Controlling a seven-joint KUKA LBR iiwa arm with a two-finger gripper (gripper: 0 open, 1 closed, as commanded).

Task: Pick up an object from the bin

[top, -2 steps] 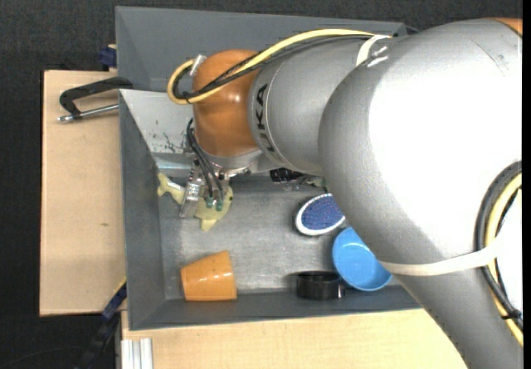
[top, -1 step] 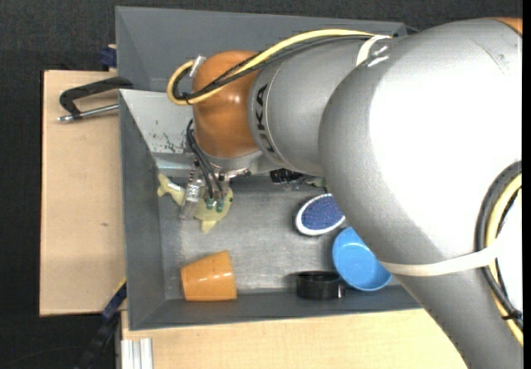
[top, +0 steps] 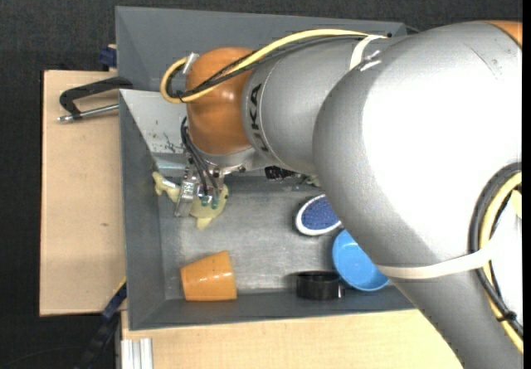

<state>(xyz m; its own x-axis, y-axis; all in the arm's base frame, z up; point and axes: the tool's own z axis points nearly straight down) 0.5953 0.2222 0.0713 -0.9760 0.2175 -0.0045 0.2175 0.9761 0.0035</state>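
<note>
My gripper (top: 202, 196) is down at the left side of the bin, just above the floor. A pale yellow, irregular plastic piece (top: 202, 213) lies right under and against its tip, and another pale yellow bit (top: 163, 185) juts out to the left of it. The gripper hides whether these two bits are joined. An orange cup (top: 208, 276) lies on its side near the front wall, below the gripper and apart from it.
To the right lie a round white-rimmed lid with a blue speckled face (top: 314, 216), a blue bowl (top: 355, 266) and a black ring (top: 318, 285) by the front wall. The arm and its orange cover hide the bin's back and right.
</note>
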